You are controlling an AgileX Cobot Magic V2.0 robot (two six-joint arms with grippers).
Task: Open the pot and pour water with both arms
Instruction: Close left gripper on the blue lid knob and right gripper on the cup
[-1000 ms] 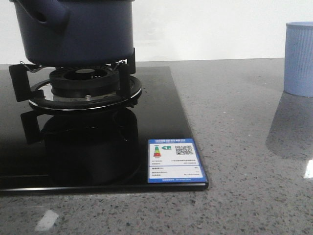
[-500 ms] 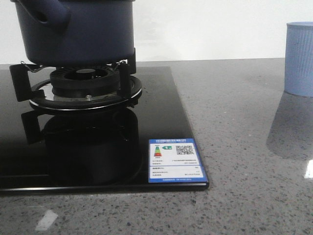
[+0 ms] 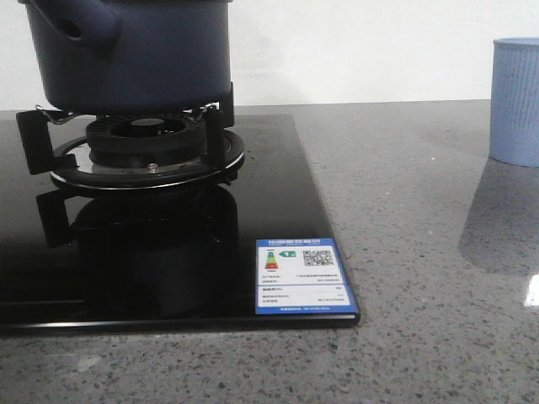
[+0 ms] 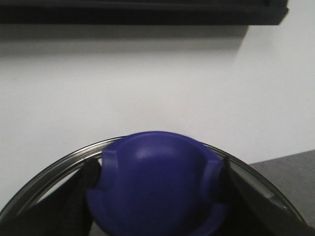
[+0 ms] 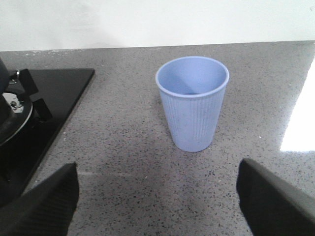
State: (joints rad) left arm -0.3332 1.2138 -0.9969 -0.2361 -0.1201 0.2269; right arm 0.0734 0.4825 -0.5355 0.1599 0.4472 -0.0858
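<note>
We take the burner [image 3: 143, 151] as our reference. The pot [image 3: 135, 50] sits right on top of it, resting on the black pot-support prongs [image 3: 215, 126], upright, its stubby handle [image 3: 80, 25] with the hole facing the camera. The pot's top edge is cut off in the front view, so we can't read a lid from there.

In the left wrist view we see the left gripper [image 4: 157, 196] with its jaws pinching a rounded dark blue knob [image 4: 155, 182], one black finger [image 4: 81, 196] on each side and touching it. A shiny metal rim [image 4: 44, 174] arcs just behind the knob; it looks like the lid [image 4: 275, 184] edge. White wall behind it.

The right gripper [image 5: 157, 196] shows in the right wrist view with jaws spread wide, nothing between them, only grey speckled tabletop [image 5: 128, 162] below. The light blue ribbed cup [image 5: 193, 101] stands upright on the tabletop, well to the right of the burner and off the black glass hob [image 3: 278, 194], open end up. We can't see any contents.

The hob carries a blue-and-white energy label [image 3: 303, 276] at its near right corner, in front of and right of the burner. The glass reflects the pot and supports just in front of the burner.
</note>
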